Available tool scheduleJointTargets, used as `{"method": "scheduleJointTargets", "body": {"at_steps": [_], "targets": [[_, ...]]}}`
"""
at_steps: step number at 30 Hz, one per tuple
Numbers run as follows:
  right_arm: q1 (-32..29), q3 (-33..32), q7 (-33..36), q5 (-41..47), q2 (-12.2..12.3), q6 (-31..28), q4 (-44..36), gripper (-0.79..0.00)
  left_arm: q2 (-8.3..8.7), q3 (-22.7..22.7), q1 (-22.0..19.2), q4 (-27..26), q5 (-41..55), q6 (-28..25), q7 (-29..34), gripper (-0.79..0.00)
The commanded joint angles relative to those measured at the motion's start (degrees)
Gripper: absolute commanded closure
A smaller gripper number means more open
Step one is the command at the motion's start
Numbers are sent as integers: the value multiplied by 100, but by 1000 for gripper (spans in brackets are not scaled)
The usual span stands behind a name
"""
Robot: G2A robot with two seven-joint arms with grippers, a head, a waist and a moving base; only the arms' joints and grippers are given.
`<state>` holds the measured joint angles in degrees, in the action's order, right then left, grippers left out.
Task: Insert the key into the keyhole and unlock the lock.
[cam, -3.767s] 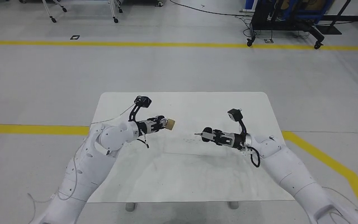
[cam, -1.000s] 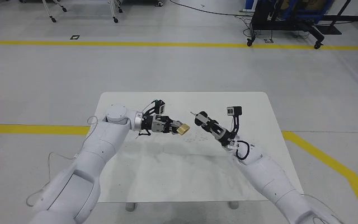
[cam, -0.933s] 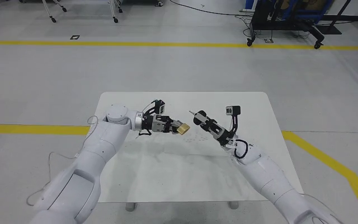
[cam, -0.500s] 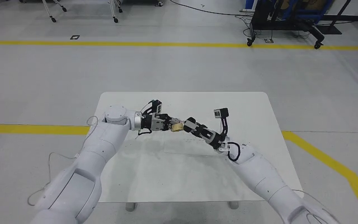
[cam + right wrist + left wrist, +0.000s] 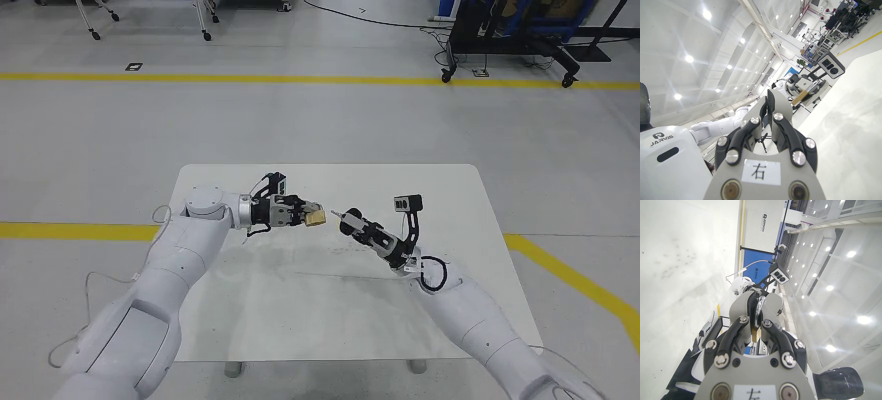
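Above the white table, at about 11 o'clock from its centre in the top view, the left gripper is clamped on the shackle of the brass padlock. The right gripper is at the padlock's 4 o'clock, just apart from it. Its fingers are pinched together on the small key, which points toward 10 o'clock.

The padlock is brass-yellow with a silver shackle. The table is white, the floor grey with yellow stripes.
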<state>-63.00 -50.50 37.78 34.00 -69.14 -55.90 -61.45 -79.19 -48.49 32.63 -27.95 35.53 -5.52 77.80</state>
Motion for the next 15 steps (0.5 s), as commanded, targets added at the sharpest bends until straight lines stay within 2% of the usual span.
{"method": "scheduleJointTargets", "body": {"at_steps": [1,3,5,7,9,11,15], "targets": [[0,0,0,0,0,0,0,0,21,119,-12,20,-504,69,-665,0],[-18,3,-27,16,-2,40,-20,0,29,65,83,-204,-496,286,-1154,0],[-178,22,-233,299,-23,476,-247,0,72,0,147,-372,-590,457,-1560,0],[-280,-32,-444,439,-17,923,-296,0,99,-69,253,-567,-528,630,-1663,0],[-404,-124,-799,532,2,1730,-355,0,133,-129,367,-814,-544,831,-1849,0],[-503,-242,-1107,375,40,2253,-519,0,150,-144,455,-995,-577,994,-1890,0],[-926,-558,-1561,177,140,2804,-1157,0,174,-193,511,-1112,-605,1109,-1995,0]]}}
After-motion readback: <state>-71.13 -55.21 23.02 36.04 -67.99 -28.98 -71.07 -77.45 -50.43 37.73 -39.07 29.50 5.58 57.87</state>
